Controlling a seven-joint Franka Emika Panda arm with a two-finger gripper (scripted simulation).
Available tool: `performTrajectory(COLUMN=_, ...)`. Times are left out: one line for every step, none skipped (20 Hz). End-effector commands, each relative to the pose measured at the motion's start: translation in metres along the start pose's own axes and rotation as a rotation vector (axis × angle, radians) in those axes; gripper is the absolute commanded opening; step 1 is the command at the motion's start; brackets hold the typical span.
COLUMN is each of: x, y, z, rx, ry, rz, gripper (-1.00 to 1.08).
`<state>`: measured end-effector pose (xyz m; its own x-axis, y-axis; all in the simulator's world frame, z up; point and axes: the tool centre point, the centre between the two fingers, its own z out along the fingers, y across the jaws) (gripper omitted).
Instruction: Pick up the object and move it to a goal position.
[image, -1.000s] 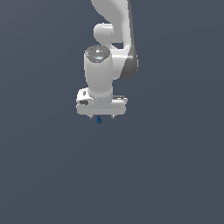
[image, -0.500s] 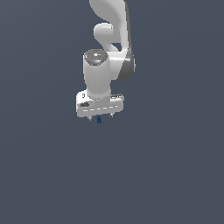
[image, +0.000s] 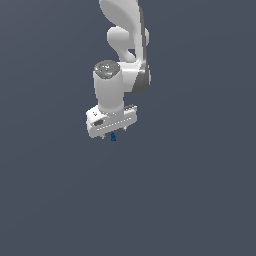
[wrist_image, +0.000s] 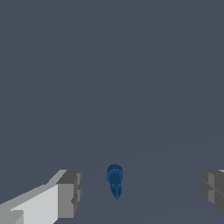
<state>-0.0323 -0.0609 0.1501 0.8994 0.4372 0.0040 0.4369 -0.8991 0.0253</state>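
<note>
The object (image: 113, 137) is a tiny dark-blue piece, seen in the exterior view just under the white hand of the arm. In the wrist view the object (wrist_image: 115, 180) lies on the grey ground between the two grey fingertips, nearer one finger (wrist_image: 69, 193) than the other finger (wrist_image: 213, 189). My gripper (image: 113, 135) (wrist_image: 141, 191) is open, with wide gaps on both sides of the object. Neither finger touches it.
A plain grey ground (image: 190, 190) fills both views. The white arm (image: 122, 30) rises from the hand out of the exterior view's top edge.
The arm's hand has shifted slightly toward the exterior view's left over the last second. The blue object stays under the fingers.
</note>
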Motion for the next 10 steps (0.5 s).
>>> performTrajectory(x=-0.005, y=0.000, z=0.004, rx=0.001, ry=-0.001, rz=-0.064, gripper=1.00)
performTrajectory(x=-0.006, y=0.000, z=0.006, rx=0.002, ry=-0.001, rz=-0.089, gripper=1.00)
performTrajectory(x=-0.008, y=0.000, z=0.008, rx=0.002, ry=-0.001, rz=-0.114, gripper=1.00)
performTrajectory(x=-0.010, y=0.000, z=0.009, rx=0.003, ry=-0.001, rz=-0.139, gripper=1.00)
performTrajectory(x=-0.012, y=-0.001, z=0.011, rx=0.003, ry=-0.002, rz=-0.164, gripper=1.00)
performTrajectory(x=-0.014, y=-0.001, z=0.013, rx=0.004, ry=-0.002, rz=-0.189, gripper=1.00)
performTrajectory(x=-0.015, y=-0.001, z=0.014, rx=0.005, ry=-0.002, rz=-0.215, gripper=1.00)
performTrajectory(x=-0.017, y=-0.001, z=0.016, rx=0.005, ry=-0.002, rz=-0.240, gripper=1.00)
performTrajectory(x=-0.019, y=-0.001, z=0.017, rx=0.006, ry=-0.002, rz=-0.265, gripper=1.00)
performTrajectory(x=-0.021, y=-0.001, z=0.019, rx=0.007, ry=-0.002, rz=-0.290, gripper=1.00)
